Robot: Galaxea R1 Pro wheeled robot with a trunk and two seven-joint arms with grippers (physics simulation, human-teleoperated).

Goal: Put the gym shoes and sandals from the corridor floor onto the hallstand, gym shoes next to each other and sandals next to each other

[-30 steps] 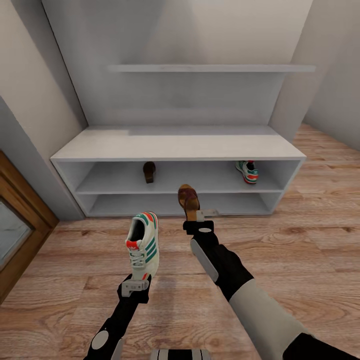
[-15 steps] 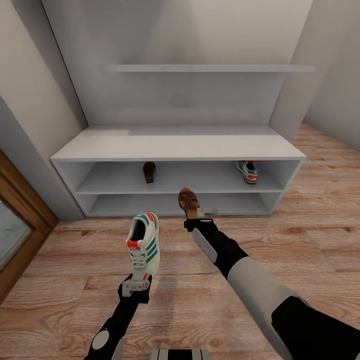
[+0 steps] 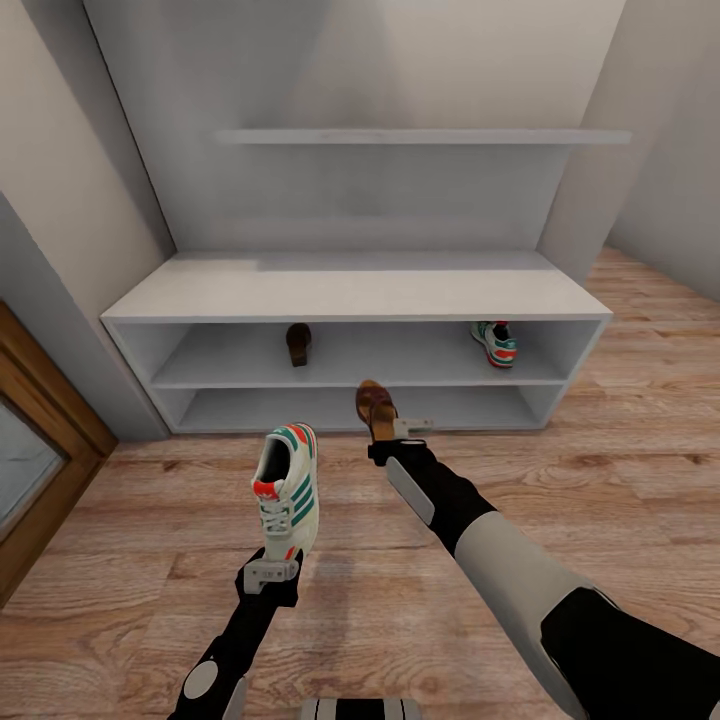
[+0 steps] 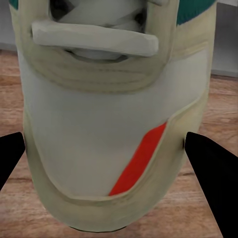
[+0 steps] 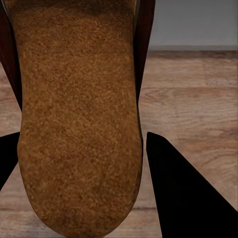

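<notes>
My left gripper (image 3: 270,570) is shut on a white gym shoe (image 3: 287,490) with green stripes, held above the wood floor; the left wrist view has the shoe (image 4: 114,124) between the dark fingers (image 4: 213,168). My right gripper (image 3: 395,432) is shut on a brown sandal (image 3: 375,405), held in front of the light-grey hallstand (image 3: 350,290); its tan footbed (image 5: 74,114) fills the right wrist view. On the hallstand's upper shelf, the other sandal (image 3: 298,343) stands toward the left and the other gym shoe (image 3: 494,343) toward the right.
A thin floating shelf (image 3: 420,136) hangs on the wall above the hallstand. A wooden door frame (image 3: 40,440) stands at the left. Plank floor (image 3: 600,470) spreads in front and to the right of the unit.
The right arm has shifted a little, keeping the sandal in front of the hallstand's lower shelf. The left arm and its shoe have stayed put.
</notes>
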